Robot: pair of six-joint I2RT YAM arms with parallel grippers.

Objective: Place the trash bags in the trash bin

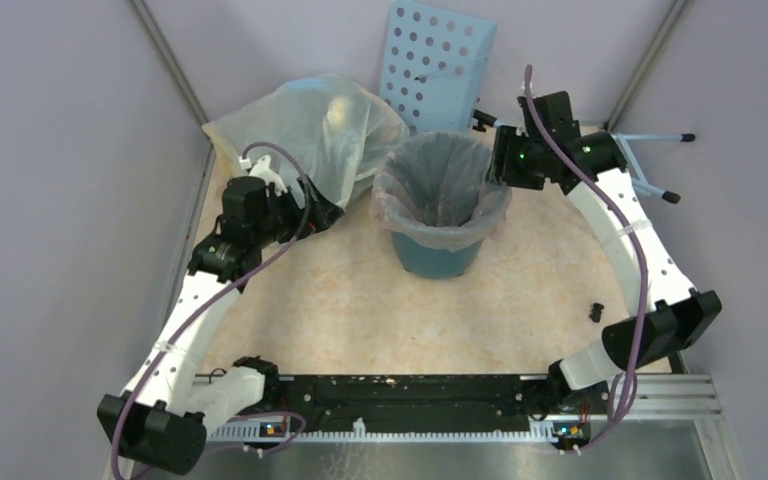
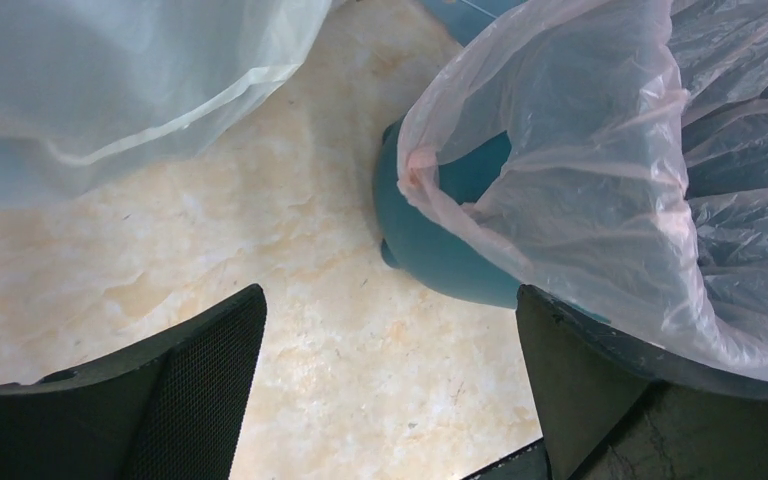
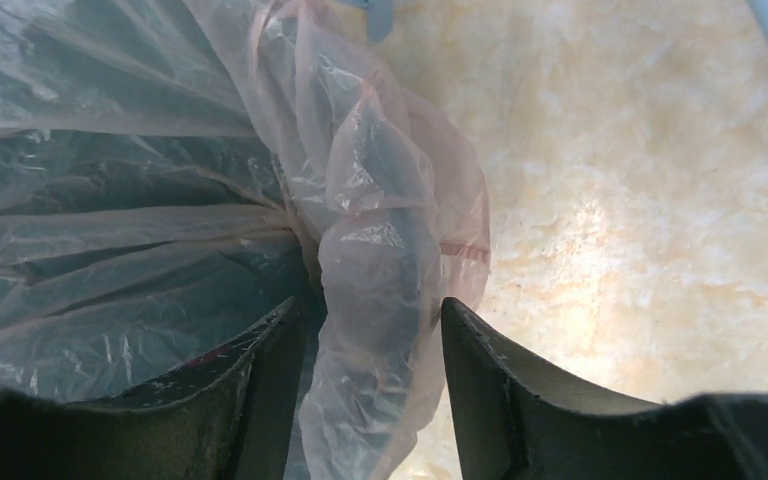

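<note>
The teal trash bin (image 1: 438,255) stands upright mid-table. The pale-pink trash bag (image 1: 440,185) lines it, its edge folded out over the rim. My right gripper (image 1: 490,165) is at the bin's right rim. In the right wrist view it (image 3: 372,320) is open, and its jaws stand on either side of the folded bag edge (image 3: 380,200). My left gripper (image 1: 325,212) is open and empty, left of the bin. In its wrist view it (image 2: 390,330) hovers over bare table, with the bin (image 2: 440,250) and bag (image 2: 580,150) ahead to the right.
A large yellowish-clear sack (image 1: 310,130) bulges at the back left, beside my left gripper; it also shows in the left wrist view (image 2: 110,80). A light-blue perforated panel (image 1: 438,60) leans behind the bin. Light-blue rods (image 1: 650,140) lie at the back right. A small black object (image 1: 596,311) lies at the right.
</note>
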